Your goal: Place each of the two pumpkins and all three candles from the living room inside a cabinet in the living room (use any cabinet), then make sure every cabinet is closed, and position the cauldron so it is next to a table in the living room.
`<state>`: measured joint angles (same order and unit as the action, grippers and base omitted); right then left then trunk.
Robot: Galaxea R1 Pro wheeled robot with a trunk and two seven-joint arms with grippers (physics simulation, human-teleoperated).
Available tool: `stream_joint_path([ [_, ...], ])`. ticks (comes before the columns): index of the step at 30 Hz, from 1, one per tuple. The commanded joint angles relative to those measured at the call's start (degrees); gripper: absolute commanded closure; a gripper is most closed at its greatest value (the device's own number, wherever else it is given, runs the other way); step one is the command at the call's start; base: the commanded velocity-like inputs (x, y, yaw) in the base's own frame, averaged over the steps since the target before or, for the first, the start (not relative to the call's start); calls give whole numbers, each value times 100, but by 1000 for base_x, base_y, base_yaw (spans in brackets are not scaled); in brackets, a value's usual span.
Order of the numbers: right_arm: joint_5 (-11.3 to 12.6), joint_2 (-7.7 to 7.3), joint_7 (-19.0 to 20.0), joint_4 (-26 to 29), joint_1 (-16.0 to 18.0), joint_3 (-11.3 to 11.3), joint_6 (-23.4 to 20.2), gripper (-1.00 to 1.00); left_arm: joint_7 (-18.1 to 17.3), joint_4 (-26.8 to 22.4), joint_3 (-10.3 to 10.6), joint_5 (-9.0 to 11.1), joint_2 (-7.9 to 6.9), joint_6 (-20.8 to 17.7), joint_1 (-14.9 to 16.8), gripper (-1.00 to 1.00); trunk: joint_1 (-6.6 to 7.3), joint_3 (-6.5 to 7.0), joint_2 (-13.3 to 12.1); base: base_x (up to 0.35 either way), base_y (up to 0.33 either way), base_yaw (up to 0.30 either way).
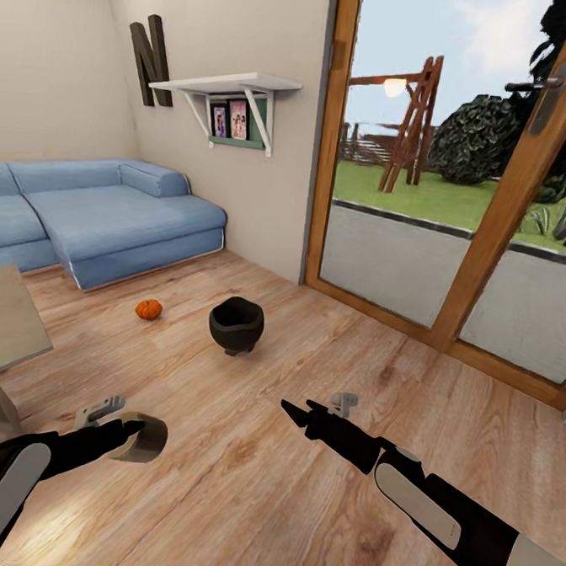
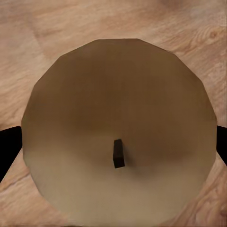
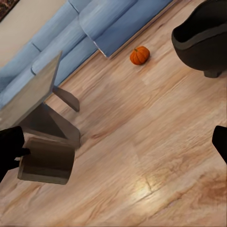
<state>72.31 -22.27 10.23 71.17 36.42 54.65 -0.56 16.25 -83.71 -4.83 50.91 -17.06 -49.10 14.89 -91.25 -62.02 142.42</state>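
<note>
Candle (image 2: 118, 132), short stubby beige wax cylinder, dark wick: pinched across its sides by left gripper (image 1: 129, 434); judged light, rigid, somewhat slippery.

table (image 1: 2, 322) cut by frame edge, cauldron (image 3: 203, 40) partly cropped

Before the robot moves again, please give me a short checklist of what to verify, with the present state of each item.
1. Candle held in left gripper: ok, it sits at the fingertips, off the floor.
2. Right gripper free: ok, it carries nothing.
3. Pumpkin located: ok, on the floor near the sofa.
4. Cauldron next to the table: not ok, it stands apart on the floor.
5. Cabinet open and ready: cannot tell.
</note>
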Motion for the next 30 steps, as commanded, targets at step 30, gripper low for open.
stream_joint_path([
  [30, 55, -5, -3, 3, 4, 11, -8, -100, 98, -47, 5, 55, 54, -20, 5, 100, 155, 311, -280, -12, 0, 192],
])
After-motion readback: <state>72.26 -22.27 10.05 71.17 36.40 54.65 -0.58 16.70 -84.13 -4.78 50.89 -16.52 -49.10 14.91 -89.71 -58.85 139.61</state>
